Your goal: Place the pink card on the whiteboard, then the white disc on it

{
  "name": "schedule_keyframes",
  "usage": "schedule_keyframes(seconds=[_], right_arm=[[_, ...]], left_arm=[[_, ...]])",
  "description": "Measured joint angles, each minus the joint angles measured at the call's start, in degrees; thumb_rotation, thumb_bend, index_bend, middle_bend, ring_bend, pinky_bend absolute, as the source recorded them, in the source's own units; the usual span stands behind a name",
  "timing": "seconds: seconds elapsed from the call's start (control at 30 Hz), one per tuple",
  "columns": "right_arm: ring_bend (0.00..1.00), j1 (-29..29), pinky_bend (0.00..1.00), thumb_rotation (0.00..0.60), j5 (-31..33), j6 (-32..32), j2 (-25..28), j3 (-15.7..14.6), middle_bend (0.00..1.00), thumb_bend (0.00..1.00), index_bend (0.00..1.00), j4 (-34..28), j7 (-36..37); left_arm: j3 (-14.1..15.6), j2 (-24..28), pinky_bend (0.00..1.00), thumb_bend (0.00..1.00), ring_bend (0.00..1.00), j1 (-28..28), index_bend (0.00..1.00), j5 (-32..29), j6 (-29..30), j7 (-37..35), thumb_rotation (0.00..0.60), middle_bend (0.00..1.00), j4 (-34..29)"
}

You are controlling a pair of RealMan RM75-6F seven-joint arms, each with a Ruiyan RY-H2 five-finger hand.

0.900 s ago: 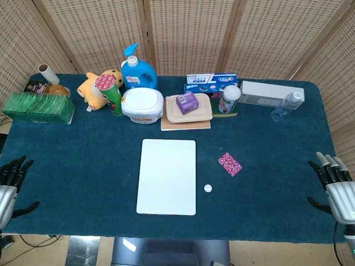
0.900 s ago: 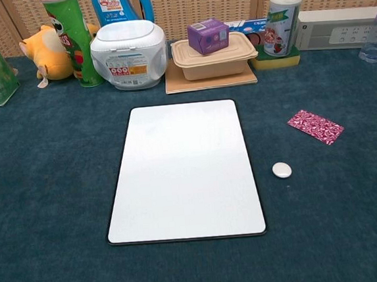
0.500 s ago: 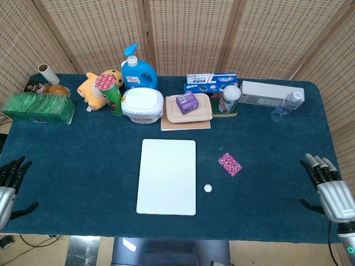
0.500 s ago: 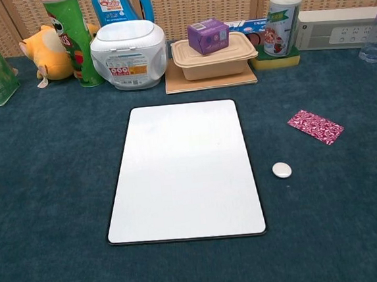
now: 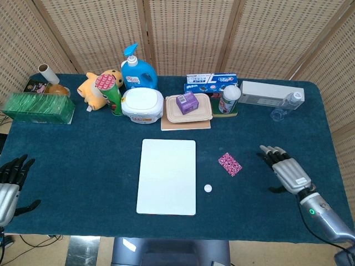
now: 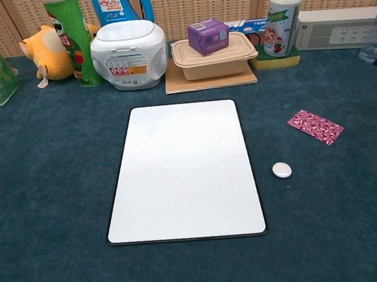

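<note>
Change: right hand (image 5: 287,170) has come in from the table's right edge and now hovers over the cloth to the right of the pink card; left hand (image 5: 10,180) sits about where it was at the left edge; whiteboard, card and disc have not shifted.
Table (image 5: 83,149): covered in dark blue cloth, with a wicker screen (image 5: 183,33) behind it.
Whiteboard (image 5: 167,176): lies flat at the centre of the table, long side running away from the robot, nothing on it.
Back row, left part: green box (image 5: 37,107), yellow plush toy (image 5: 94,88), green tube can (image 5: 111,91), blue detergent bottle (image 5: 138,69), white tub (image 5: 142,104).
Back row, right part: tan lunchbox (image 5: 189,110) with a small purple box (image 5: 187,102) on its lid, blue biscuit pack (image 5: 209,83), round tin (image 5: 229,98), long white box (image 5: 270,92), clear bottle (image 5: 287,105).
Right hand: palm down, fingers spread and straight, pointing toward the back-left, holding nothing; only a dark fingertip shows at the right edge of the chest view.
Left hand: at the near-left corner, dark fingers apart, holding nothing.
Pink card (image 5: 229,164): flat on the cloth to the right of the whiteboard, turned at an angle, apart from the board and from the right hand.
White disc (image 5: 207,188): on the cloth just beside the whiteboard's right edge, nearer the robot than the card, touching neither.
</note>
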Motion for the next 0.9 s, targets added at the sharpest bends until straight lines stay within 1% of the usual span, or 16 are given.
schedule_keyframes(seconds=[0.17, 0.33, 0.53, 0.8, 0.9], right_arm=[[0.02, 6.08, 0.1, 0.6, -0.77, -6.87, -3.18, 0.47, 0.04, 0.08, 0.12, 5.55, 2.35], [0.02, 10.71, 0.1, 0.6, -3.05, -11.88, -7.18, -0.59, 0.04, 0.09, 0.12, 11.4, 3.64], [0.02, 13.49, 0.1, 0.6, -4.22, -13.55, -9.58, -1.72, 0.04, 0.1, 0.13, 13.45, 6.86], [0.02, 16.72, 0.11, 0.6, -4.38, -15.35, -11.04, -2.08, 0.04, 0.11, 0.15, 14.51, 7.49], [0.02, 17.13, 0.11, 0.6, -4.27, -15.31, -11.65, -2.32, 0.05, 0.11, 0.16, 15.27, 7.74]], left_arm=[[-0.72, -0.35, 0.07, 0.08, 0.0, -0.57, 0.0, -2.14, -1.37, 1.51, 0.6, 0.0, -0.46], [-1.6, -0.83, 0.07, 0.08, 0.0, -1.79, 0.0, -4.08, -3.39, 2.83, 0.6, 0.0, -0.74], [-1.93, -1.1, 0.07, 0.08, 0.0, -1.82, 0.0, -4.75, -3.17, 3.32, 0.6, 0.0, -0.94], [-2.14, -1.2, 0.07, 0.08, 0.0, -1.75, 0.0, -5.5, -2.93, 3.9, 0.6, 0.0, -1.15], [-2.16, -1.1, 0.07, 0.08, 0.0, -1.67, 0.0, -5.58, -2.76, 3.7, 0.6, 0.0, -1.16]])
